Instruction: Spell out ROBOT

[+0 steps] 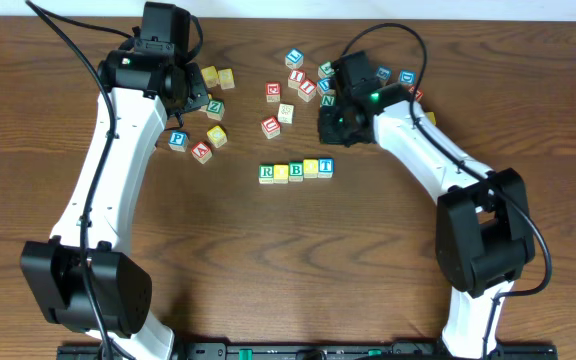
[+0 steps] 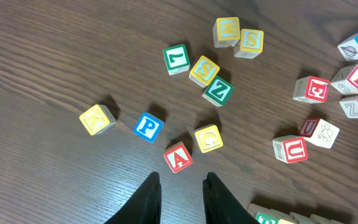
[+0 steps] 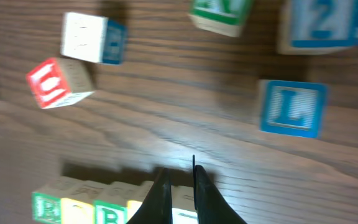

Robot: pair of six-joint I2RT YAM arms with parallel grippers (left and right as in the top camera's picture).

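Five cubes stand in a row at the table's middle: green R (image 1: pixel 266 173), a yellow-topped cube (image 1: pixel 281 172), green B (image 1: pixel 296 170), a second yellow-topped cube (image 1: pixel 311 168) and blue T (image 1: pixel 325 166). My right gripper (image 1: pixel 326 128) hovers just behind the row's T end. In the right wrist view it (image 3: pixel 182 168) is shut and holds nothing, with R (image 3: pixel 45 208) and B (image 3: pixel 110 214) below it. My left gripper (image 1: pixel 193 95) hangs far left over loose cubes. Its fingers stand apart in the left wrist view (image 2: pixel 182 174), with nothing between them.
Loose cubes lie behind the row: a red cube (image 1: pixel 271 126), a blue L (image 3: pixel 291 109) and a green N (image 3: pixel 219 12). Under the left arm lie a blue P (image 2: pixel 148 126), a red A (image 2: pixel 178 157) and a green Z (image 2: pixel 218 91).
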